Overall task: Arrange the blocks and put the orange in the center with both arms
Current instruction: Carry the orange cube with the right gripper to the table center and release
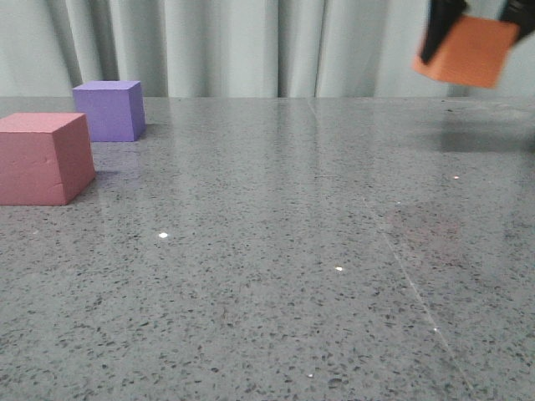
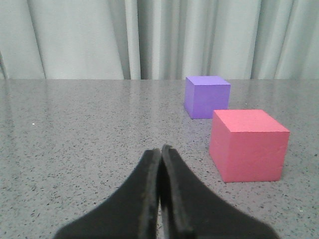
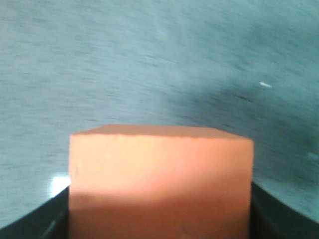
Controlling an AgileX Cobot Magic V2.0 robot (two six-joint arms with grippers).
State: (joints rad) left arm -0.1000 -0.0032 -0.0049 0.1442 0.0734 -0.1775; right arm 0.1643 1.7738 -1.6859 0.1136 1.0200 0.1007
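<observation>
Orange cube (image 3: 159, 179) clamped in raised right claw (image 1: 478, 33), seemingly tilted; left claw (image 2: 160, 164) together.

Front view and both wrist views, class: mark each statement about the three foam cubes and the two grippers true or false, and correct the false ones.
1. The orange cube rests on the table. False: the right gripper holds it in the air.
2. The purple cube sits farther back than the pink-red cube. True.
3. The left gripper grips the pink-red cube. False: its fingers are shut on nothing, apart from that cube.
4. The purple and pink-red cubes are stacked. False: both stand on the table, apart.
5. The orange cube is tilted in the front view. True.
</observation>
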